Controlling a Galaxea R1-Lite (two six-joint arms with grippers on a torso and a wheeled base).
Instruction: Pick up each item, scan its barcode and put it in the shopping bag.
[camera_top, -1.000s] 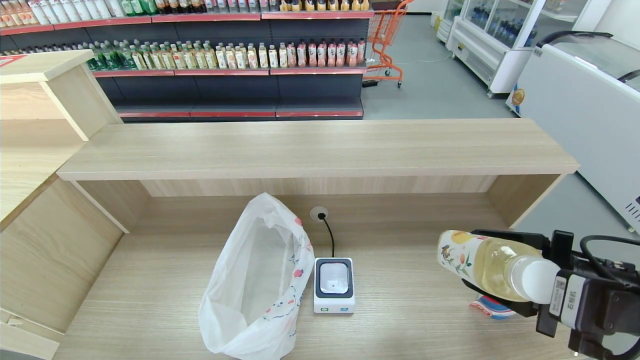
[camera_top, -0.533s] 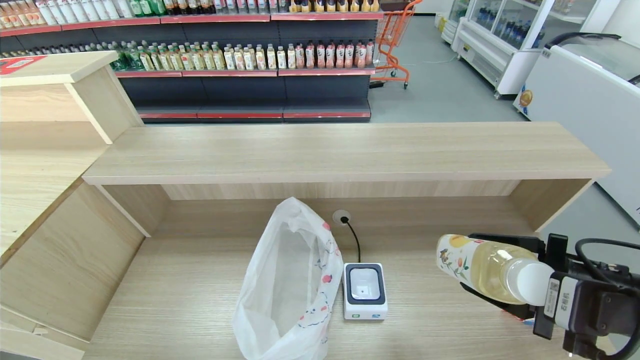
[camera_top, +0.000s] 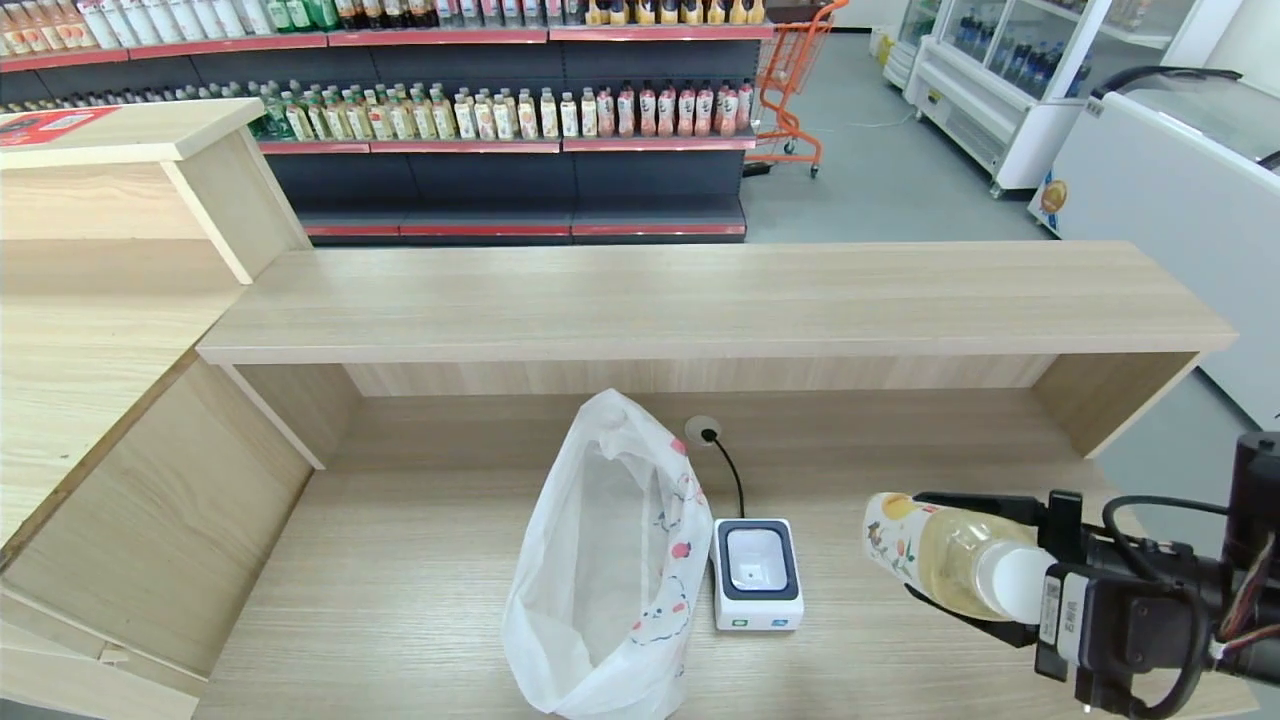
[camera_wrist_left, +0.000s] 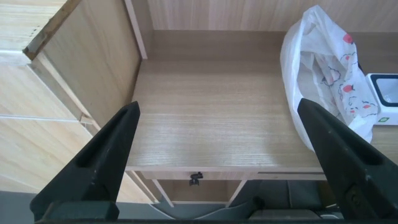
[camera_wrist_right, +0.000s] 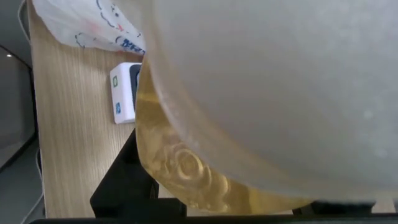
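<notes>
Right of the scanner (camera_top: 758, 573), the right gripper (camera_top: 915, 545) is black: flat fingers (camera_top: 975, 499) on a boxy housing (camera_top: 1130, 640) with a white sticker (camera_top: 1062, 612) bearing a small square code. A black cable (camera_top: 1150, 500) loops over it; red and yellow wires (camera_top: 1250, 590) show farther from the scanner. The left gripper (camera_wrist_left: 217, 106) has matte black, tapering fingers (camera_wrist_left: 106, 162).

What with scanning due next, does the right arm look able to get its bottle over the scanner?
Probably yes: the right gripper holds the bottle above bare counter, and nothing stands between it and the scanner.
</notes>
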